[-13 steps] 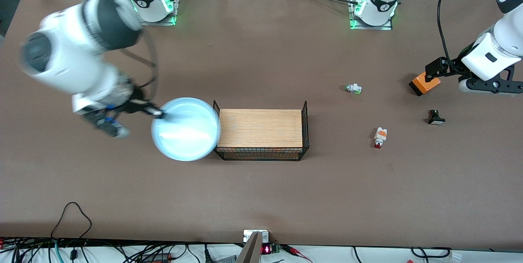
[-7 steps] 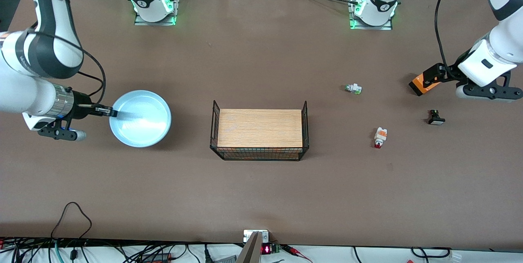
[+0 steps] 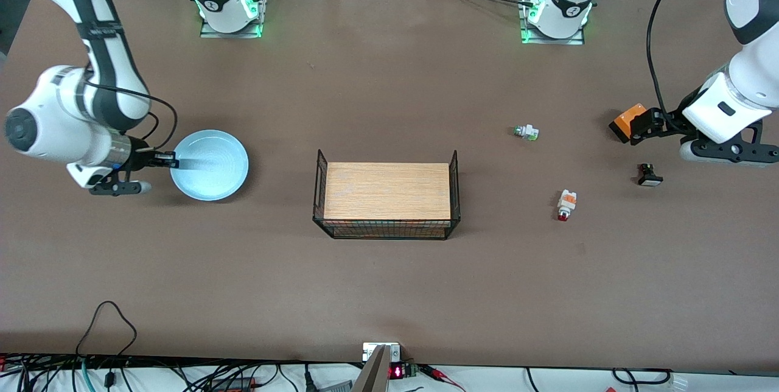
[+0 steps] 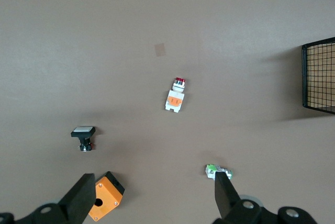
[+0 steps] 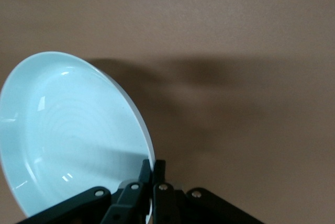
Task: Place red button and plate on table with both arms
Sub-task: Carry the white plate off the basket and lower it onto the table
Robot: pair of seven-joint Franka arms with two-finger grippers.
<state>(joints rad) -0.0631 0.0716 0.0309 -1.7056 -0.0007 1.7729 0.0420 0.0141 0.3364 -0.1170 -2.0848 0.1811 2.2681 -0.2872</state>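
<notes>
Right gripper (image 3: 165,162): jaws clamped on plate (image 3: 210,167) rim, over worktop (image 3: 389,282).
Left gripper (image 3: 639,127): jaws wide, empty.
Button (image 3: 565,203): on worktop.

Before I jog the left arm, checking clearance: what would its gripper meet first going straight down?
Probably bare table. The open left gripper points down between the orange box and green-tipped part; depth is unclear.

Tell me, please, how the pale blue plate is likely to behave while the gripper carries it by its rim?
The plate looks rigid, keeping its shape though the right gripper pinches only its rim. Its glossy surface suggests it could slip or swing in that narrow edge grip. If ceramic, it might chip if dropped on the table.
</notes>
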